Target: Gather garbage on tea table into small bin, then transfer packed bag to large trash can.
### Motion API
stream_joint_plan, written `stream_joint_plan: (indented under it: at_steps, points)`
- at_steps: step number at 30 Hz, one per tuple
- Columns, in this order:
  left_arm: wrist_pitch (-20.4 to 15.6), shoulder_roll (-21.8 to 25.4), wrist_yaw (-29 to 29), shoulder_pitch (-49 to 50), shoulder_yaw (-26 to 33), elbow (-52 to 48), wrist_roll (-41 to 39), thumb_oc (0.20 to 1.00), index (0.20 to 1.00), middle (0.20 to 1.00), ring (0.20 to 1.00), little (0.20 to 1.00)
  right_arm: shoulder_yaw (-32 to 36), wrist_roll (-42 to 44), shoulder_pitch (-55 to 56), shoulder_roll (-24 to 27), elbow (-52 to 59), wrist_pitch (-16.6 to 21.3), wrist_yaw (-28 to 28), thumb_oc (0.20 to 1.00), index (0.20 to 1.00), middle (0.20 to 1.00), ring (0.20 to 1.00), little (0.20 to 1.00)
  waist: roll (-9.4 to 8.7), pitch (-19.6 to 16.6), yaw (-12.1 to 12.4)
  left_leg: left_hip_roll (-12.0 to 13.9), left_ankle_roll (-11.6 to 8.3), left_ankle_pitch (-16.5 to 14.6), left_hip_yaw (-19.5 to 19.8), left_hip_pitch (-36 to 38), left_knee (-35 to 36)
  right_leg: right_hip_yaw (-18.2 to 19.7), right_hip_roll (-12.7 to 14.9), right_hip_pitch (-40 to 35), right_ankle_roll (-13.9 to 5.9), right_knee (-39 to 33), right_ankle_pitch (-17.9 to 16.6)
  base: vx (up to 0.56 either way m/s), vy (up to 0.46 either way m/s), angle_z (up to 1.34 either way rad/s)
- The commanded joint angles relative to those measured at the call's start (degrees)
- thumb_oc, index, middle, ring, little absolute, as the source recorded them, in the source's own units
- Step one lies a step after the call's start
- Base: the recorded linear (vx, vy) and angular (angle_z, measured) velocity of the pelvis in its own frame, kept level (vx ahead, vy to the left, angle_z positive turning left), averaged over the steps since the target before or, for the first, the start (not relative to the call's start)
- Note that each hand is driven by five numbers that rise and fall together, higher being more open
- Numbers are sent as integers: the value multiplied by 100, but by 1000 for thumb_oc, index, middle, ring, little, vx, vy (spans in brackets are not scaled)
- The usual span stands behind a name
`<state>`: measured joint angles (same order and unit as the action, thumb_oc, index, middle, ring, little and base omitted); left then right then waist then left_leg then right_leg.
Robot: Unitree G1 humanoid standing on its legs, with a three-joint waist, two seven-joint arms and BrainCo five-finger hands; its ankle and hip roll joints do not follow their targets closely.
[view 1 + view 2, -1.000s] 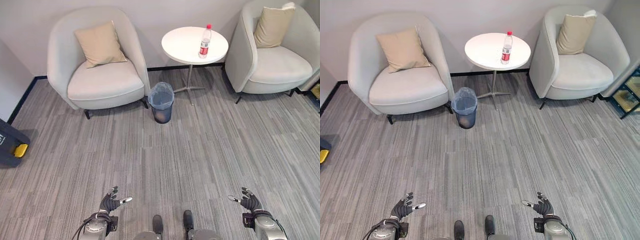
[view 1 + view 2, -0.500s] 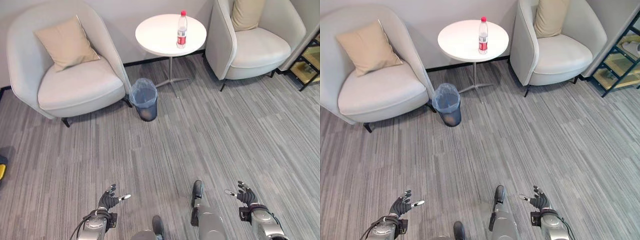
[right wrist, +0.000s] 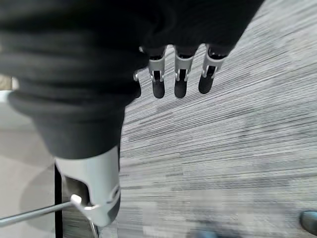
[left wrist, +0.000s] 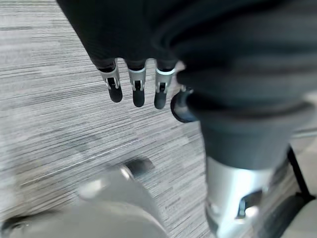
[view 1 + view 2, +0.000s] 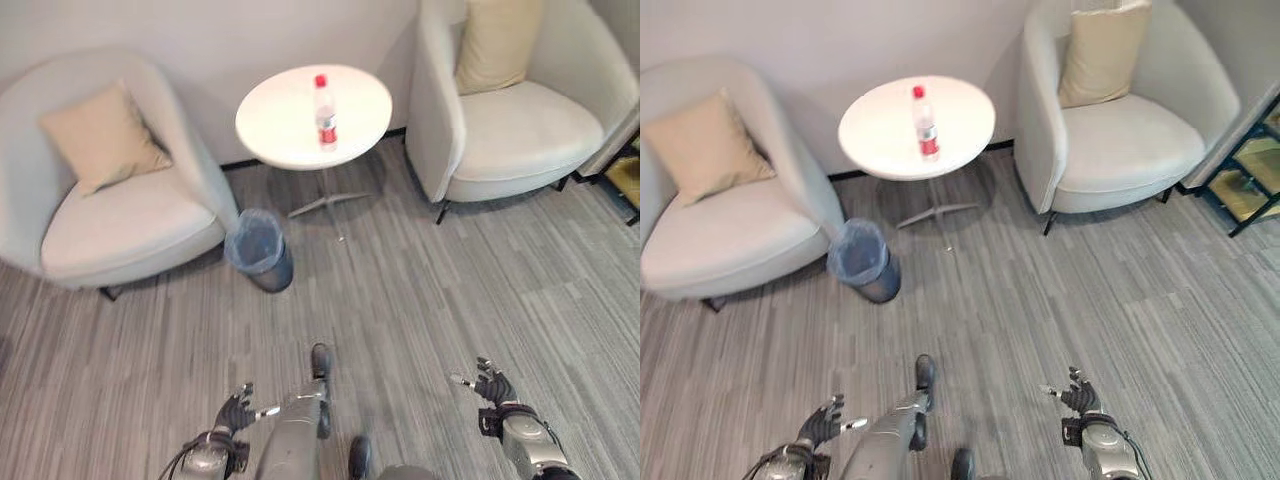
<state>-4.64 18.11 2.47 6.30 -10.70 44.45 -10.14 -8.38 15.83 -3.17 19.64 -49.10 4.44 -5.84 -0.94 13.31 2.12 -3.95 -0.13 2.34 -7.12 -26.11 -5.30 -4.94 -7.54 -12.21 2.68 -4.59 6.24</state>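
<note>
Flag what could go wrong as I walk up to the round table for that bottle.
The clear red-capped plastic bottle stands upright on the round white table; a clumsy reach may topple it. The small lined bin sits on the floor beside the table's stand, easy to kick. Left hand and right hand hang low, open and empty.

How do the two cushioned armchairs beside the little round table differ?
The pale armchair left of the table holds a tan cushion lying tilted back on its seat; the pale armchair right of the table has its tan cushion standing upright against the backrest. The left one has the small lined bin beside it. Both share the same rounded shape.
</note>
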Motion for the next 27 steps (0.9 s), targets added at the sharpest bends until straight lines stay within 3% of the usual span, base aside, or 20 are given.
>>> stream_joint_plan:
  at_steps: [1,4,7,8,10,13,14,15,17,20,24,27]
  points:
    - [-185,134,67,-268,80,-113,-16,1000,1000,1000,1000,1000,158,-6,235,124,338,63,-40,1000,1000,1000,1000,1000,47,-224,12,505,-378,193,33,1106,124,103,782,355,-584,480,464,231,93,-53]
    - [-226,181,90,-218,113,-203,-36,1000,1000,1000,1000,1000,57,-144,183,44,339,58,11,1000,1000,1000,1000,1000,-104,-326,122,386,-201,-79,-86,1120,-244,274,1088,276,-766,617,471,373,198,-64]
    - [-222,184,99,-217,145,-183,-41,1000,1000,1000,1000,1000,46,-175,138,30,331,34,54,1000,1000,1000,1000,1000,-160,-427,202,327,-98,-247,-117,1142,-317,349,1195,356,-870,713,385,249,141,-60]
    - [-214,229,102,-264,165,-224,-80,1000,1000,1000,1000,1000,18,-182,95,17,373,23,90,1000,1000,1000,1000,1000,-217,-433,221,226,13,-401,-101,1247,-337,400,1264,486,-1000,1145,250,209,132,18]
    - [-222,314,144,-346,224,-249,-110,1000,1000,1000,1000,1000,-41,-191,3,6,496,63,122,1000,1000,1000,1000,1000,-147,-395,177,202,160,-569,-80,1378,-309,408,1269,1037,-1186,2050,-78,218,181,55]
    - [-223,324,182,-397,235,-217,-89,1000,1000,1000,1000,1000,-79,-255,-49,11,511,51,120,1000,1000,1000,1000,1000,-80,-330,146,221,216,-672,-50,1591,-261,186,1348,1385,-1168,2320,-136,124,79,-4]
    - [-257,305,207,-440,210,-128,-95,1000,1000,1000,1000,1000,-108,-293,-85,38,446,47,121,1000,1000,1000,1000,1000,14,-272,84,248,206,-713,19,1853,-130,-141,1363,1663,-1055,2236,-8,148,33,6]
    - [-256,297,200,-438,192,-118,-109,1000,1000,1000,1000,1000,-118,-292,-88,51,437,38,120,1000,1000,1000,1000,1000,30,-253,43,240,202,-707,51,1949,-78,-175,1272,1790,-993,2131,46,203,23,4]
    - [-248,267,199,-469,156,-82,-124,1000,1000,1000,1000,1000,-132,-256,-81,65,422,45,103,1000,1000,1000,1000,1000,29,-182,-91,162,183,-690,207,2159,29,-18,1000,2048,-911,1844,28,172,-35,-3]
    - [-230,208,217,-545,157,98,-89,1000,1000,1000,1000,1000,-153,-227,-58,112,400,49,72,1000,1000,1000,1000,1000,-7,-87,-195,49,115,-698,377,2381,130,120,842,2165,-871,1332,-181,141,-60,50]
    - [-262,169,163,-506,112,106,1,1000,1000,1000,1000,1000,-110,-238,137,105,455,67,84,1000,1000,1000,1000,1000,-38,-124,-215,-16,15,-790,533,2502,104,116,857,1835,-763,983,-189,118,-93,53]
    - [-218,94,116,-520,68,158,-32,1000,1000,1000,1000,1000,-56,-246,183,170,446,82,77,1000,1000,1000,1000,1000,-12,-170,-229,44,-175,-857,531,2383,-149,-143,936,1646,-706,790,-217,92,-124,51]
